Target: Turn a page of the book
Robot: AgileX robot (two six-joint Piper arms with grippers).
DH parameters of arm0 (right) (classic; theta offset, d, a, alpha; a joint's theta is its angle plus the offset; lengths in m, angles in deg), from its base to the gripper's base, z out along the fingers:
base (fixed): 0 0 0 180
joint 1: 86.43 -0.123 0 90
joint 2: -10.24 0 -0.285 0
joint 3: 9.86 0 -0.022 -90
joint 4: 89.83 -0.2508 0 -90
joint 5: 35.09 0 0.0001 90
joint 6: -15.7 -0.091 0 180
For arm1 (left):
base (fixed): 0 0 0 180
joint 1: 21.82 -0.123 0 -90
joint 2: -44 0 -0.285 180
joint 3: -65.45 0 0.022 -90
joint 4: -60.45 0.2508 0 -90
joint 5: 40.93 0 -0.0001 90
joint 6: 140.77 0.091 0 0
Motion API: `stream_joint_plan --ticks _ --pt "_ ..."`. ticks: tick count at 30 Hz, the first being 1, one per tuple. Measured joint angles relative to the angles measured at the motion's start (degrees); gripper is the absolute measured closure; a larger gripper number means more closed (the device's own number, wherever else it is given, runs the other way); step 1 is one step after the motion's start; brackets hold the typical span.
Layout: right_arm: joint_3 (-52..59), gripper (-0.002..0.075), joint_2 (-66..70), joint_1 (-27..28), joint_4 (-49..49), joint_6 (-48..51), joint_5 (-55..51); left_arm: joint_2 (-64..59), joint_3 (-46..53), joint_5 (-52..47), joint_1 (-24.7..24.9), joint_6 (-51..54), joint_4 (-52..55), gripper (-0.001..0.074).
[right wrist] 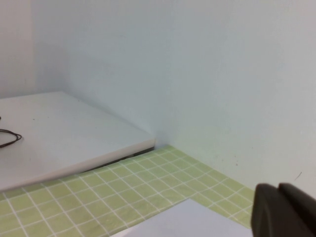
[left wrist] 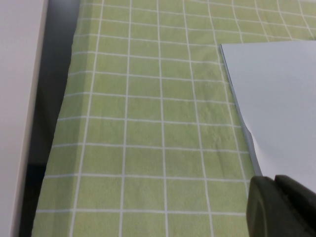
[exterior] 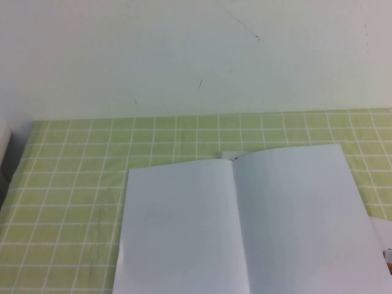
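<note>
The book (exterior: pixel 245 226) lies open on the green checked cloth, its spine running away from me. Both facing pages are blank white: the left page (exterior: pixel 177 226) and the right page (exterior: pixel 300 214). No print shows. Neither arm appears in the high view. In the left wrist view my left gripper (left wrist: pixel 275 183) hangs shut and empty well above the table. In the right wrist view my right gripper (right wrist: pixel 277 188) is shut and empty, raised above a corner of the book (right wrist: pixel 182 219).
The green checked cloth (exterior: pixel 79 184) reaches back to a white wall. A white panel (left wrist: pixel 19 98) borders the cloth's left side. A white slab (right wrist: pixel 64 133) with a black cable (right wrist: pixel 10 138) lies beside the cloth. A small red-and-white object (exterior: pixel 388 254) sits at the right edge.
</note>
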Motion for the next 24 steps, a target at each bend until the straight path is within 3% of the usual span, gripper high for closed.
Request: stream_joint_plan --ticks 18,24 --pt "0.1 0.0727 0.0 0.0 -0.03 0.0 0.32 0.0 0.0 0.0 0.0 0.0 0.0 0.0739" --pt "1.71 0.0727 -0.14 0.0 0.07 3.3 8.91 0.0 0.0 0.0 0.0 -0.02 0.0 0.0739"
